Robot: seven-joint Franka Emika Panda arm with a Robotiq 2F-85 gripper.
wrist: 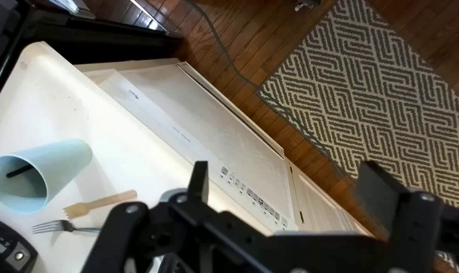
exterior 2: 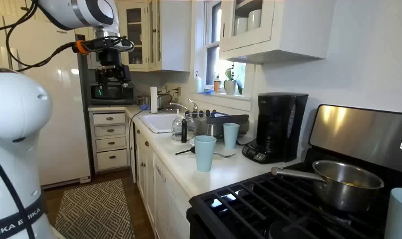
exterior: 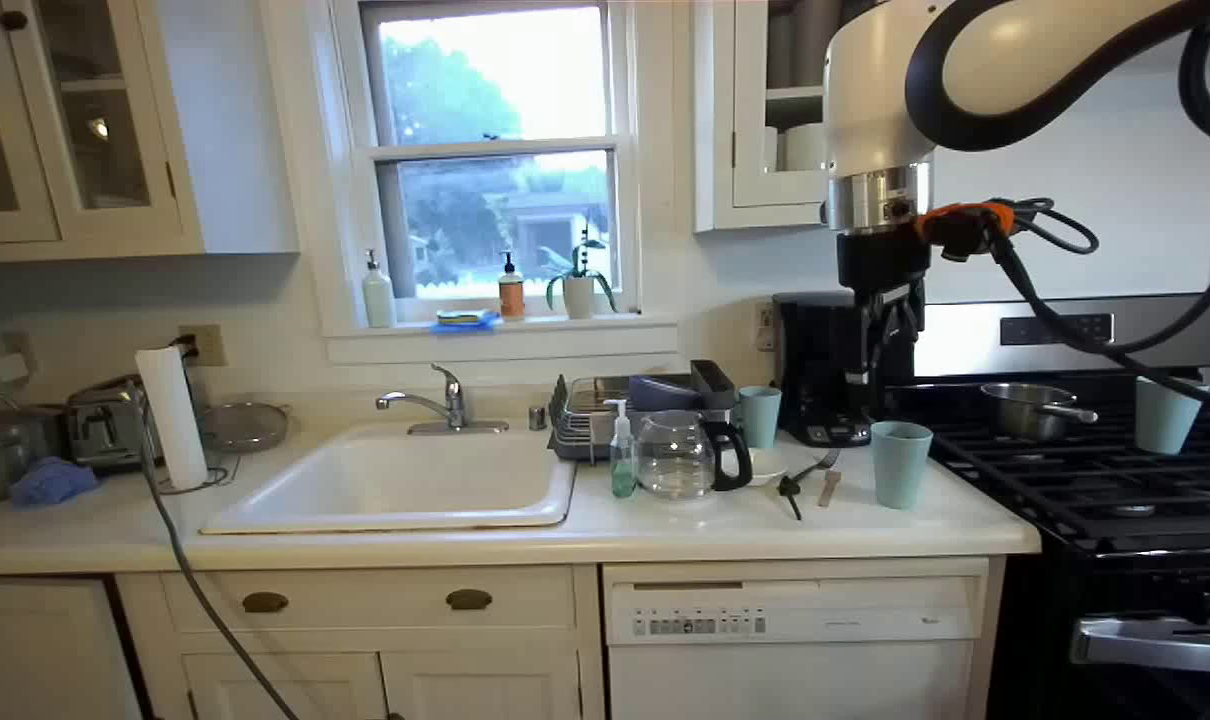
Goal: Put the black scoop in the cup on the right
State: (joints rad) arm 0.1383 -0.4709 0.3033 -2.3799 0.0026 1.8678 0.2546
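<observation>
Gripper (wrist: pixel 284 182) closest in wrist view, jaws spread wide, released, hanging higher than the front blue cup (wrist: pixel 66 163), which stands upright on the counter (exterior: pixel 685 535). Dark stick (wrist: pixel 20 170) inside that cup, can't tell what it is. Beside the cup: wooden fork (wrist: pixel 100 202), then metal fork (wrist: pixel 66 226). Black scoop (exterior: pixel 789 487) lies on the counter, left of the cup in an exterior view, past the wooden fork. Same view: glass carafe (exterior: pixel 673 465) farther left of the cup, coffee maker (exterior: pixel 810 360) behind it, saucepan (exterior: pixel 1023 418) right of it.
</observation>
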